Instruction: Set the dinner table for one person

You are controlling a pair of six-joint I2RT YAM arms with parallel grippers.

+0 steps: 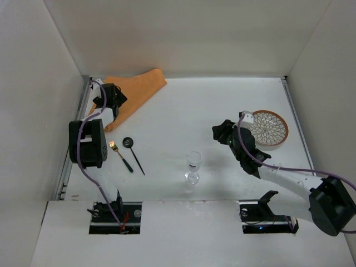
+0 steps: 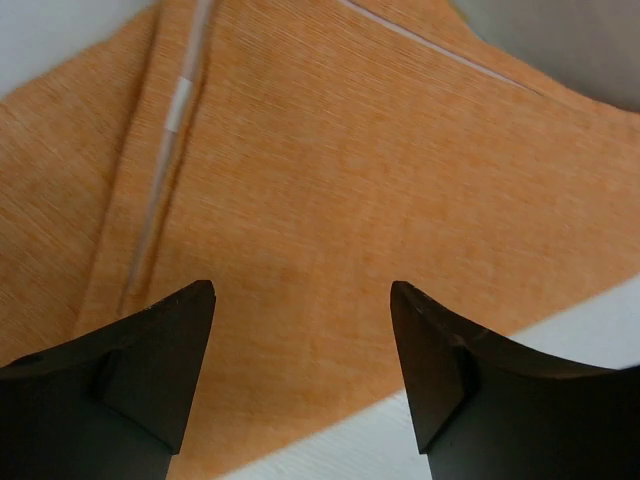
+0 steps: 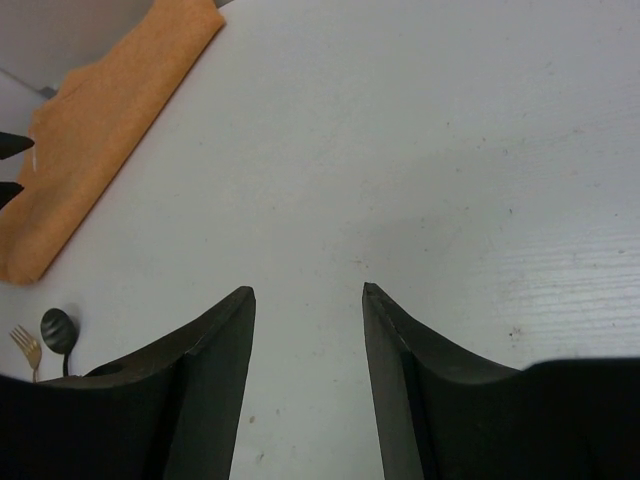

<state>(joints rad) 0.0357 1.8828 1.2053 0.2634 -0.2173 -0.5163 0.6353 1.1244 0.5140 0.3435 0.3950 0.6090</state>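
White walls box in a broad matte tabletop (image 1: 183,105), which fills the floor of the enclosure and carries everything. Taking the arms' bases as 6 o'clock, a folded orange placemat (image 1: 142,86) is pushed into the far-left corner at about 11 o'clock. Its long axis slants on a 2-to-8 o'clock line, and its 8 o'clock end runs out toward the left rail. The left hand (image 1: 113,98) hangs right over that end. Its wrist view shows two dark fingers spread wide with nothing between them, only orange weave below and a strip of white at the near edge. The right hand (image 1: 221,132) is well apart at about 3 o'clock, also spread open and empty over bare white, with a patterned plate (image 1: 268,128) just beside it on its 3 o'clock side. A gold fork (image 1: 115,149) and a black spoon (image 1: 129,143) lie side by side at about 8 o'clock. A stemmed glass (image 1: 193,166) stands upright near 6 o'clock. The left arm looks far the nearer to the cloth. I judge the coming move depends on dropping straight down across the cloth's short width, then drawing it toward 6 o'clock.
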